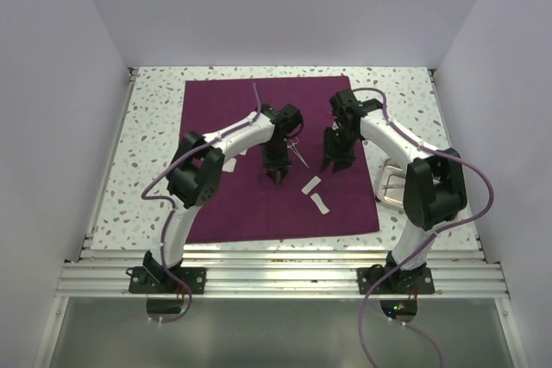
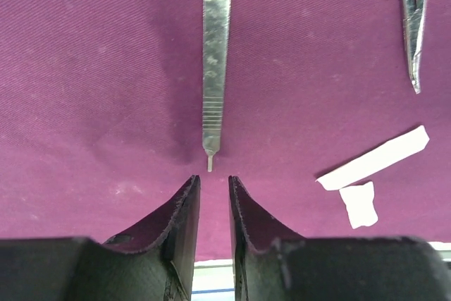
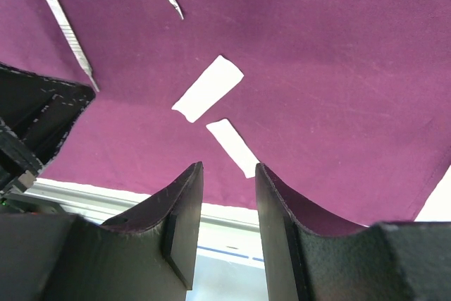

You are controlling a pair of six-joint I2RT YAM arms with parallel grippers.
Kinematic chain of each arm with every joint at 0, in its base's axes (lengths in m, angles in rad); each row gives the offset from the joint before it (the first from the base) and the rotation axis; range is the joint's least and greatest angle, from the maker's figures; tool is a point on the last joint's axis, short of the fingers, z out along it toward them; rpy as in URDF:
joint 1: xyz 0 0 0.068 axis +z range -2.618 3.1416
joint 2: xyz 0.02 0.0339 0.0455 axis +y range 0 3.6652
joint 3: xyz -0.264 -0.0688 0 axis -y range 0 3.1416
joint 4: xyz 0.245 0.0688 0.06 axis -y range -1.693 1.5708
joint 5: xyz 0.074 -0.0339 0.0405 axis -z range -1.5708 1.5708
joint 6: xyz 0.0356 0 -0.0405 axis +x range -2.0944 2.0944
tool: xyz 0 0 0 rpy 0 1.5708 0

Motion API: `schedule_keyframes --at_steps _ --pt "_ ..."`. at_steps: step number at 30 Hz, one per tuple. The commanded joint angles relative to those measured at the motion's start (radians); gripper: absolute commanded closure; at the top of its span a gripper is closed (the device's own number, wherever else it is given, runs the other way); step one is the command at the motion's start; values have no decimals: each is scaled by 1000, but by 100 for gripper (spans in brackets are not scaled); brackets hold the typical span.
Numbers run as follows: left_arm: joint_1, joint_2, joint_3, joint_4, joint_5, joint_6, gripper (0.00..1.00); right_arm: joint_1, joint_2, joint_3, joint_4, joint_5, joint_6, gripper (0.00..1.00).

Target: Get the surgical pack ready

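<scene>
The left claw [image 2: 213, 180], narrowly parted and empty, sits just short of the steel handle [image 2: 215, 54] at its 12 o'clock on the purple cloth [image 2: 84, 68], the right claw [image 3: 228, 167] also parted and empty; closing now may pinch and drag fabric.

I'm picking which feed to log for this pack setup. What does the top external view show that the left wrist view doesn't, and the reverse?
Only the top external view: the left arm, the right arm, the steel tray by the right edge of the purple cloth, and the speckled table. Only the left wrist view: a flat steel handle, its narrow end pointing at the gap of the left pincer. Both: that cloth, two white gauze pads and a scissor-like instrument.
</scene>
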Motion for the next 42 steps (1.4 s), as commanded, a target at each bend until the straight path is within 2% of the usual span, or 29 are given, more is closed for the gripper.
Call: schedule_keyframes --at_steps 1,5,25,28,36,42 --pt "-6 26 48 -48 -26 -28 74 -2 -48 -10 23 -15 -25 60" --pt "-8 49 68 -63 -28 -27 78 -9 -49 -11 26 -21 -28 60" --pt "-22 130 60 -79 -40 -13 77 -32 -46 -19 41 -30 -44 61" --pt "-22 133 52 -61 -29 -1 80 -29 -43 -15 40 -27 -45 61" --pt "-18 121 43 -42 -9 29 100 -30 -39 -10 49 -36 -50 61" --pt "-3 53 46 -39 8 94 100 -29 -16 19 54 -84 -56 59"
